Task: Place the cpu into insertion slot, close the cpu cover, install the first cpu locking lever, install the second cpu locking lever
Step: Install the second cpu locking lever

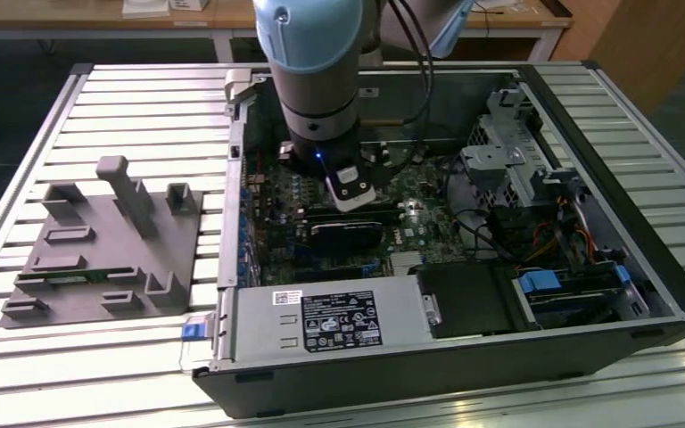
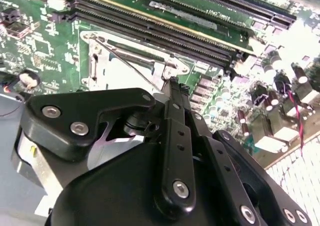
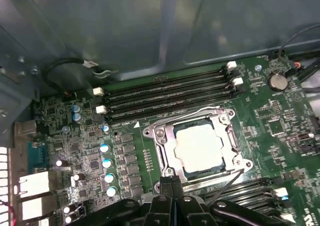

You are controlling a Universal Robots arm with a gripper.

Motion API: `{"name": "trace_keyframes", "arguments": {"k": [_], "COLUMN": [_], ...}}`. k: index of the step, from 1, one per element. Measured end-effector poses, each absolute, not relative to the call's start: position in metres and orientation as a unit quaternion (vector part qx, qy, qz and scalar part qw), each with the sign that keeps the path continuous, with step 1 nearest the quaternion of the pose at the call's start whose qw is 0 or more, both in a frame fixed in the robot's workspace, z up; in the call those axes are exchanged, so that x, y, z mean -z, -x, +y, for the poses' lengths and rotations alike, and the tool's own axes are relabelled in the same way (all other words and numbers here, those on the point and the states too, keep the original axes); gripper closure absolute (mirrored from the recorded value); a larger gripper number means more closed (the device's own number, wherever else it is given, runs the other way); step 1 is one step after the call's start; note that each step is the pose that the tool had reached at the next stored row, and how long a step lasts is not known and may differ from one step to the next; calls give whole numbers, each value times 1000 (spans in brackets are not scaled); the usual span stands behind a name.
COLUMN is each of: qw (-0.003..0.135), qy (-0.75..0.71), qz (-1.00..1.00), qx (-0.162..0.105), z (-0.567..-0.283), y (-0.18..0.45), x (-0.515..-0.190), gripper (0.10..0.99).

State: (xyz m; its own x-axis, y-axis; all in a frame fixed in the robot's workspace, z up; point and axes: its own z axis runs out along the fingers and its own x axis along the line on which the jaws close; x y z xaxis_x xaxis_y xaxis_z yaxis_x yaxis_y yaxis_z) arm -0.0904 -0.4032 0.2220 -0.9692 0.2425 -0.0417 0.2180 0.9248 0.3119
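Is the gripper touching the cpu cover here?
Cannot tell. In the first wrist view the gripper ends right at the edge of the cpu cover, closed over the cpu; neither contact nor gap shows plainly.

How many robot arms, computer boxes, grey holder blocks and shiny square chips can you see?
Robot arm: 1
Computer case: 1
Grey holder block: 1
cpu, the shiny square chip: 1
Total: 4
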Motion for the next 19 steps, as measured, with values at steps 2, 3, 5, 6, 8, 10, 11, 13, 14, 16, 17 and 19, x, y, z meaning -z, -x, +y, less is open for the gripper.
{"name": "trace_keyframes", "arguments": {"k": [2, 3, 5, 6, 8, 10, 11, 13, 14, 16, 17, 19], "qw": [40, 40, 40, 40, 40, 40, 40, 41, 41, 40, 39, 38], "qy": [-117, -117, -117, -117, -117, -117, -117, -117, -117, -118, -118, -118], "qz": [980, 980, 980, 980, 980, 980, 981, 982, 983, 984, 984, 985], "qx": [-154, -154, -154, -154, -154, -153, -152, -144, -138, -128, -125, -122], "z": [-403, -403, -403, -403, -403, -403, -403, -403, -403, -403, -403, -404], "y": [90, 90, 90, 90, 90, 90, 90, 89, 89, 86, 84, 80], "x": [-227, -229, -234, -237, -243, -248, -250, -253, -254, -254, -254, -254], "gripper": [980, 980, 980, 980, 980, 980, 980, 980, 980, 980, 980, 980]}}
